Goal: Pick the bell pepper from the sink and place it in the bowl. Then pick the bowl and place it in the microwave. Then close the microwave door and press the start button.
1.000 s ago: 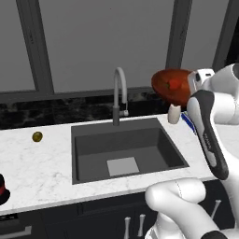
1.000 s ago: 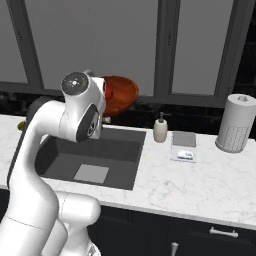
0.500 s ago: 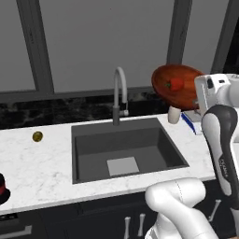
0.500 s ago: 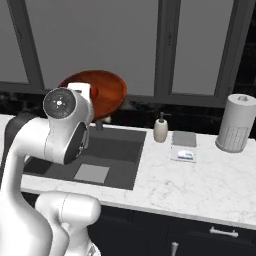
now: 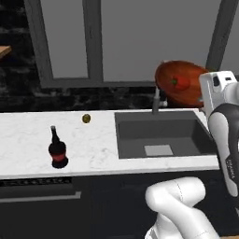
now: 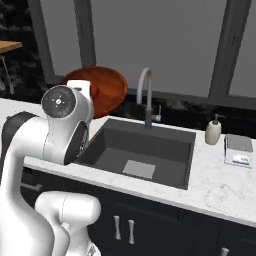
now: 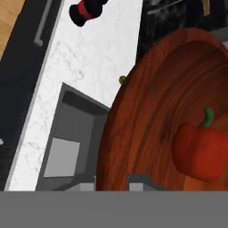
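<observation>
The reddish-brown bowl (image 5: 167, 88) (image 6: 111, 95) (image 7: 151, 120) hangs tilted in the air above the counter at the sink's side, its inside turned toward the left base view. Inside it lies the red bell pepper (image 5: 181, 83) (image 7: 200, 149) with its green stem. My gripper (image 5: 204, 91) (image 6: 93, 94) (image 7: 113, 183) is shut on the bowl's rim, one finger on each side of the wall. Below lies the dark grey sink (image 5: 158, 133) (image 6: 142, 147) (image 7: 67, 129) with a pale rectangle on its floor. The microwave is out of view.
A curved faucet (image 5: 157, 101) (image 6: 145, 97) stands behind the sink. On the marble counter (image 5: 28, 140) are an olive-green ball (image 5: 86, 118) (image 7: 123, 80) and a dark bottle (image 5: 58, 150) (image 7: 87, 10). A soap dispenser (image 6: 213, 131) and a small box (image 6: 237, 149) sit right of the sink.
Both base views have shifted, so the camera has moved left along the counter. The bowl, still held, still shows its inside and the pepper.
</observation>
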Available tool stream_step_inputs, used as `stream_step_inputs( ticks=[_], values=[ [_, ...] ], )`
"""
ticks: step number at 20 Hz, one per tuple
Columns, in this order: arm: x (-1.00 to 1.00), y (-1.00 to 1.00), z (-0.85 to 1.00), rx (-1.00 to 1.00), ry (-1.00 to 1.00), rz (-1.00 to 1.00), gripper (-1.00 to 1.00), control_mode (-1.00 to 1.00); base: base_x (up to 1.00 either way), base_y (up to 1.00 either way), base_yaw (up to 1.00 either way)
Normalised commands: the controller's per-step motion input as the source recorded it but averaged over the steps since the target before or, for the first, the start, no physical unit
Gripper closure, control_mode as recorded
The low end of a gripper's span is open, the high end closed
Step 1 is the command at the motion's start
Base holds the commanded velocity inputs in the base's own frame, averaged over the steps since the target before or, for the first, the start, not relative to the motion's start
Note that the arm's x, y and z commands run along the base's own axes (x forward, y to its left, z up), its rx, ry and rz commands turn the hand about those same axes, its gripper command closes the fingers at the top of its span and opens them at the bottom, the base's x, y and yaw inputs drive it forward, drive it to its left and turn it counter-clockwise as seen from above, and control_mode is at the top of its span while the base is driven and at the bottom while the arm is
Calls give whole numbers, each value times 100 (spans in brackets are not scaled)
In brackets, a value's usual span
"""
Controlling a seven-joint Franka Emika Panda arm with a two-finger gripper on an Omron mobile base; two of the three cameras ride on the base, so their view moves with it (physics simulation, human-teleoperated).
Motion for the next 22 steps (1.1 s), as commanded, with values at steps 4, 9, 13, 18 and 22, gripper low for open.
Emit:
stream_step_inputs(
  ticks=[4,9,13,18,22],
  values=[
    [0,0,0,0,0,0,100,100,-8,100,70],
    [0,0,0,0,0,0,100,100,0,84,84],
    [0,0,0,0,0,0,100,100,0,61,92],
    [0,0,0,0,0,0,100,100,0,58,93],
    [0,0,0,0,0,0,100,100,0,35,100]
  ],
)
